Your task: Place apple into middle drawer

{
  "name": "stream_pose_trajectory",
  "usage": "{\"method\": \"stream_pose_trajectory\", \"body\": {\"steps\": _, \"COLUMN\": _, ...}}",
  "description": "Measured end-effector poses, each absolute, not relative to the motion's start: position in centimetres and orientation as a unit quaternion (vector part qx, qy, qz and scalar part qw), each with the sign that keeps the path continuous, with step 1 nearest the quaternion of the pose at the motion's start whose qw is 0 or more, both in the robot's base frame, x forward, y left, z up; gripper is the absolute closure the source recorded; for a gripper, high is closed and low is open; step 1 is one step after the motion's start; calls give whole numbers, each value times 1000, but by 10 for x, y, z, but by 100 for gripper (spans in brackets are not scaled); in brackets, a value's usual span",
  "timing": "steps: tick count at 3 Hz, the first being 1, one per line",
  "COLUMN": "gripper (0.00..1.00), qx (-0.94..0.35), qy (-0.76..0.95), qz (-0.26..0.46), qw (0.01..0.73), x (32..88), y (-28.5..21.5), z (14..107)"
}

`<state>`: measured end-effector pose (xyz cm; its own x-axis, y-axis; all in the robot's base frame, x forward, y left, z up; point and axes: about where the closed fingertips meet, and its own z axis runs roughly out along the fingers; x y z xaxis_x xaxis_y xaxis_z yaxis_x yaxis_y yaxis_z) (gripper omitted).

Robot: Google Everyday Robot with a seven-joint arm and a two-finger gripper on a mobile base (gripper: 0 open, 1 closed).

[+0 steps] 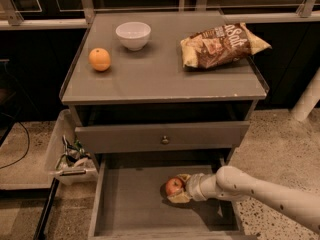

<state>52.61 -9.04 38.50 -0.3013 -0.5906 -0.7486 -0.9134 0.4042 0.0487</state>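
The middle drawer (131,205) is pulled out at the bottom of the cabinet, its flat grey floor showing on the left half. The white arm (265,194) reaches in from the right, low over the drawer's right side. The gripper (175,188) sits near the middle of the drawer, and its 2 fingers (183,178) are open around the apple (173,185), 1 finger on the far side and 1 on the near side. The apple is inside the drawer, down at its floor, red with a paler patch.

Above the open drawer, a closed drawer front (125,137) carries 1 small round knob (165,140). To the left, on the ground, stands a pale bin (56,149) with some clutter in it.

On the cabinet top (155,76), the orange (100,59) lies near the left edge. A brown chip bag (220,45) rests at the right, and a white bowl (133,35) stands farthest back, just beyond the orange.
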Motion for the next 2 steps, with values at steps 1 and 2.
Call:
{"method": "stream_pose_trajectory", "body": {"steps": 1, "gripper": 41, "qx": -489, "qy": 769, "qz": 243, "qw": 332, "x": 526, "y": -90, "z": 385}}
{"method": "stream_pose_trajectory", "body": {"steps": 2, "gripper": 17, "qx": -489, "qy": 769, "qz": 243, "qw": 332, "x": 526, "y": -90, "z": 385}}
